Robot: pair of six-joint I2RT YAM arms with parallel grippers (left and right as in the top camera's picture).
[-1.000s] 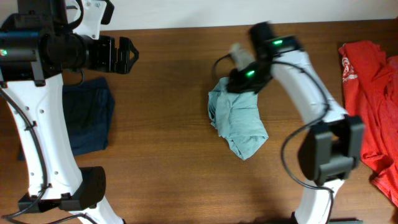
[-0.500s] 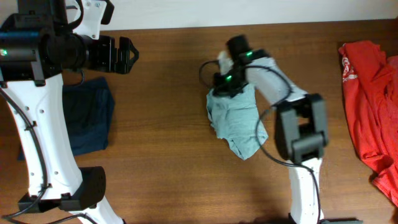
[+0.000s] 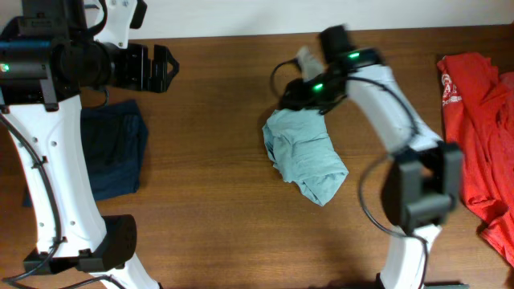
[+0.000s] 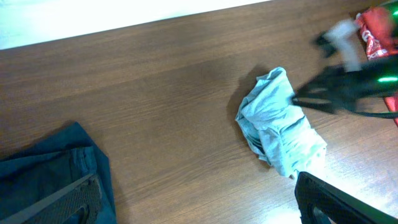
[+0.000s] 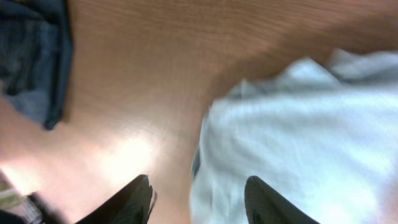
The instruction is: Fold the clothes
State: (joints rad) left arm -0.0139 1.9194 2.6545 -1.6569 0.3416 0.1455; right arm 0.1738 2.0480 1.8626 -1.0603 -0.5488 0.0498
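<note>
Nearest the arm bases, a bare stretch of the brown desk [image 3: 209, 233] is seen. Beyond it, near the middle, the pale grey-blue T-shirt [image 3: 309, 156] is found crumpled into a loose heap, its lower corner pointing towards the near edge. The dark navy garment [image 3: 112, 152] is laid flat at the left side, partly hidden under the left arm and well apart from the T-shirt. The red shirt [image 3: 474, 120] with white print is spread along the right edge and runs out of view. At the far upper edge of the T-shirt the right gripper [image 3: 291, 98] is held. In the blurred right wrist view its two fingers [image 5: 140, 199] are seen spread apart over the cloth's edge, with nothing clamped between them. Farthest back at the left, the left gripper [image 3: 170, 70] is raised above the desk, its jaws parted and empty.
</note>
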